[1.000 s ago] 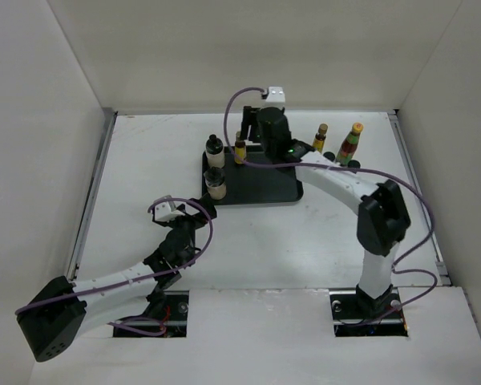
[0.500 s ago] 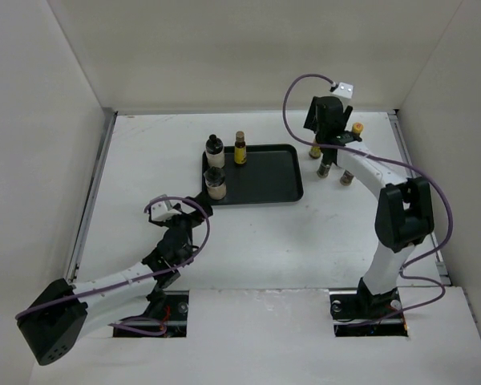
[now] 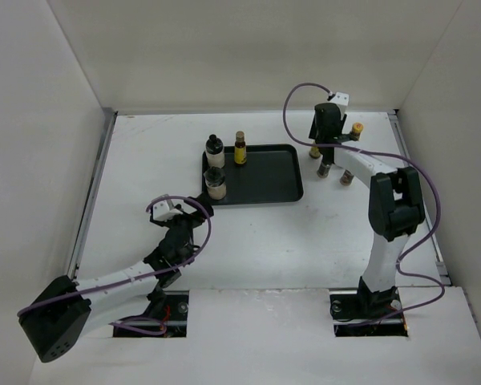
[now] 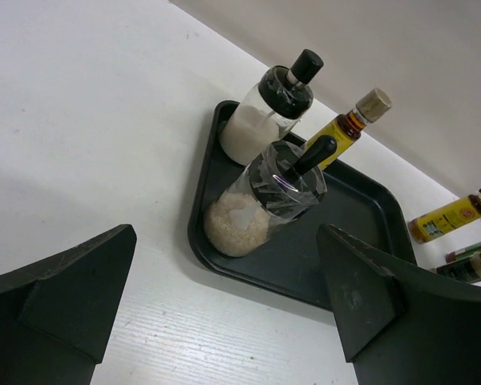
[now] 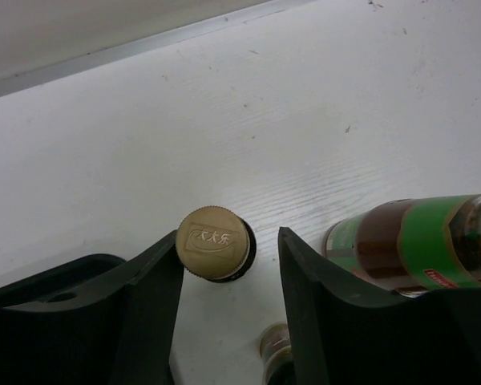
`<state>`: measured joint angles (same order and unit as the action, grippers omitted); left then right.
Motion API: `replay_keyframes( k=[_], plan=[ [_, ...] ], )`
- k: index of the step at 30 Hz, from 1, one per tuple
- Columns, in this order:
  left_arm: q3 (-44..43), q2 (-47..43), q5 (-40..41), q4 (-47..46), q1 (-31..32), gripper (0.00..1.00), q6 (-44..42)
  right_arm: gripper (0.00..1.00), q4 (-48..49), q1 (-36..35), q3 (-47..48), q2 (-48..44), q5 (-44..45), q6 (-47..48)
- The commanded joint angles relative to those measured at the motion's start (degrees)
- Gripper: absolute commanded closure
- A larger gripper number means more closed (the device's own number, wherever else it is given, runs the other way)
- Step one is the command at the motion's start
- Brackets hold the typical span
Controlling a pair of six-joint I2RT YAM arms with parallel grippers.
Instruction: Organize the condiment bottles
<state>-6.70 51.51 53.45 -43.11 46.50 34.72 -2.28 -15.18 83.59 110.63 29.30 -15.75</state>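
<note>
condiment bottles (image 3: 324, 168) stand in two groups. we start at the right gripper (image 5: 230, 238). its fingers (image 5: 136, 309) stand partly apart on either side of the tan cap (image 5: 213, 243) of a slim yellow-labelled bottle (image 3: 314, 151), seen from straight above. the finger on the view's left looks to touch the cap. the other finger shows a strip of bare table beside it, so we call it straddled, not clamped. just right of that is the red-green bottle (image 5: 417, 245). a short dark bottle (image 5: 274, 343) peeks in at the bottom edge.

from the top camera this group of four stands on the white table (image 3: 144, 160), right of the black tray (image 3: 284, 195) and apart from it. the two short dark ones are side by side on the near side. the red-green one's yellow cap (image 3: 357, 127) shows just right of the gripper.

left gripper (image 4: 226, 237): fingers (image 4: 72, 297) wide, nothing between them. it is short of the tray's near left corner, not touching.

ahead of it, on the tray's left side, is a near white bottle (image 4: 260, 204) with a black cap and pale grains inside. a far white bottle (image 4: 260, 120) is close behind it. both are upright. a second yellow-labelled bottle (image 4: 341, 132) stands at the tray's far edge, just right of the far white one.
</note>
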Motion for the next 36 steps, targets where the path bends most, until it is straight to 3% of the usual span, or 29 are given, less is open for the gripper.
replay_keyframes(
  k=[1, 9, 16, 24, 29, 36],
  plan=[
    [-0.8, 0.3, -1.0, -2.8, -0.4, 0.0, 0.4, 0.46, 3.1, 0.4, 3.4, 0.3, 0.0, 1.2],
    [-0.9, 1.5, -1.1, -3.0, -0.8, 0.0, 0.4, 0.72, 3.3, 0.4, 4.3, -0.5, 0.1, 1.2],
    [-1.0, 2.0, -2.1, -3.1, -0.8, 0.0, 0.6, 0.74, 7.3, -3.2, 0.9, -9.5, 1.4, 4.7],
    [-0.7, 0.8, -2.1, -3.1, -1.0, 0.0, 0.6, 0.74, 10.5, -16.8, -8.5, -16.3, 1.0, 3.3],
    [-0.6, 1.1, -2.1, -3.1, -1.0, 0.0, 0.7, 0.74, 11.3, -26.8, -8.5, -14.7, 0.4, 2.7],
    [-0.3, -0.1, -2.1, -3.0, -1.0, 0.0, 0.7, 0.74, 11.3, -34.3, -4.4, -8.4, 1.1, 3.1]
  ],
)
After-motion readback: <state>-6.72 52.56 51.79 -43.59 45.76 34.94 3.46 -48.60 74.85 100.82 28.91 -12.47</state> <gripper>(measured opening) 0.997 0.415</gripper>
